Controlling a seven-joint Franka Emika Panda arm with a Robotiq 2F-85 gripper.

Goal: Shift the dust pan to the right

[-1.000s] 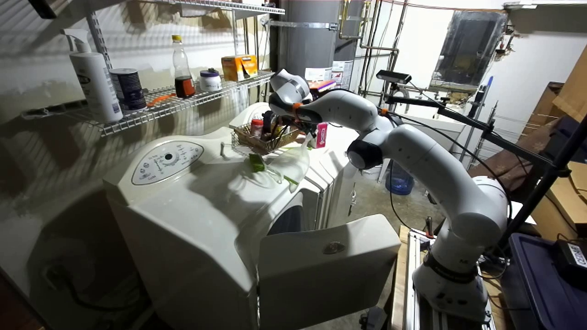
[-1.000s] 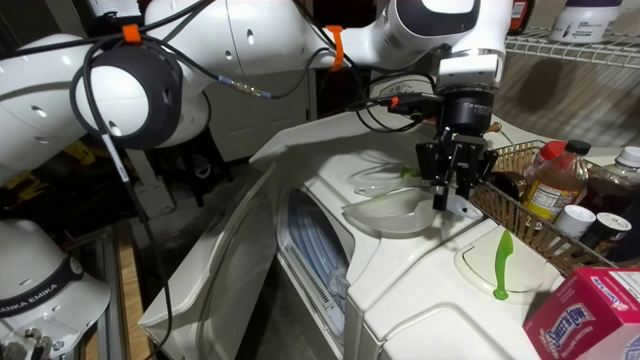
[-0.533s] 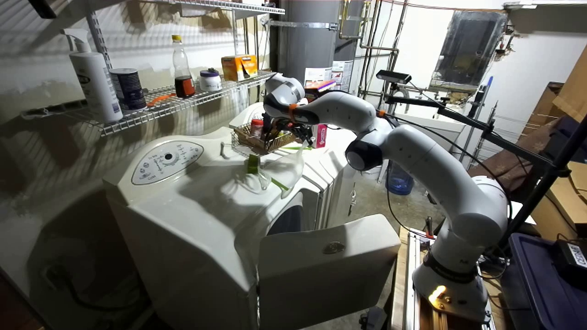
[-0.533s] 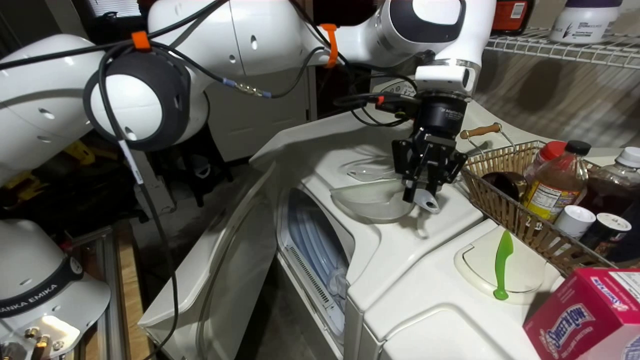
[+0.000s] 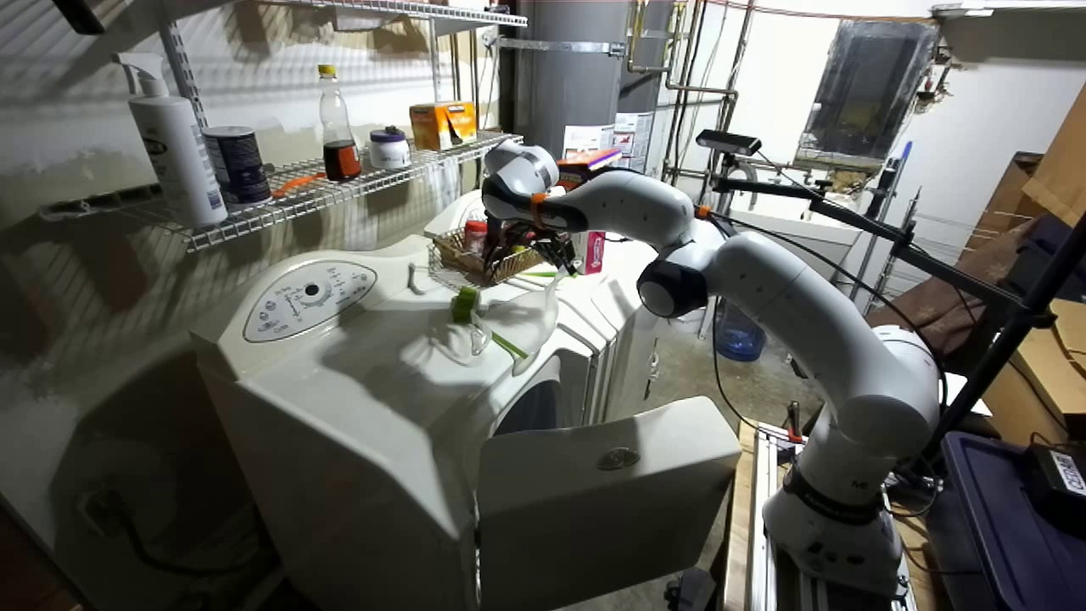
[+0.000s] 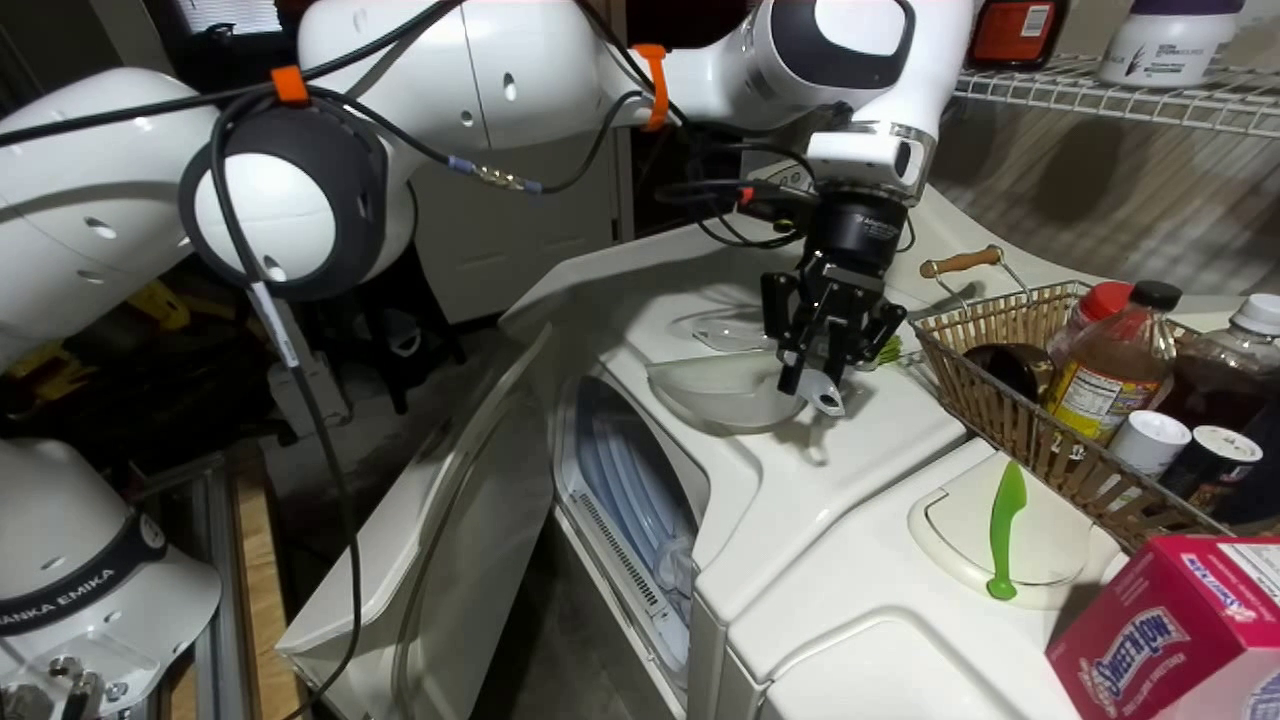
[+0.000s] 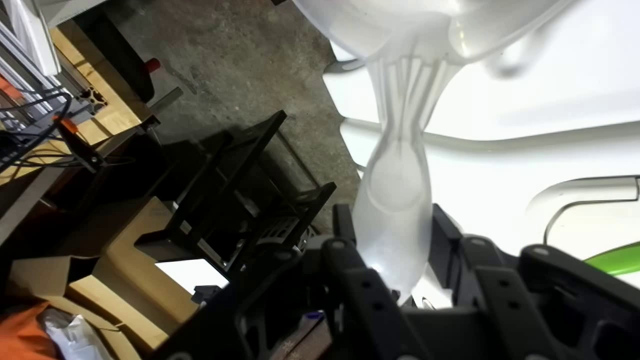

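Observation:
The dust pan is translucent whitish plastic, on top of the white machine in both exterior views (image 5: 530, 316) (image 6: 722, 392). My gripper (image 6: 815, 372) is shut on its handle, with a finger on each side. In the wrist view my gripper (image 7: 393, 227) has the handle (image 7: 397, 200) between its pads, and the pan's body (image 7: 415, 25) is at the top edge. The handle end sits above the surface; I cannot tell whether the pan's body touches it. A clear brush (image 6: 730, 337) with green bristles (image 5: 465, 303) lies behind the pan, partly hidden by the gripper.
A wicker basket (image 6: 1060, 450) with bottles and jars stands beside the gripper. A green utensil (image 6: 1008, 530) and a pink box (image 6: 1150, 630) are on the neighbouring machine. The white machine's door (image 5: 611, 501) hangs open at the front. A wire shelf (image 5: 356, 182) runs above.
My gripper and the dust pan have moved together, leftward in the second exterior view, away from the basket. The brush behind has shifted and turned a little. The gripper has stayed shut on the handle.

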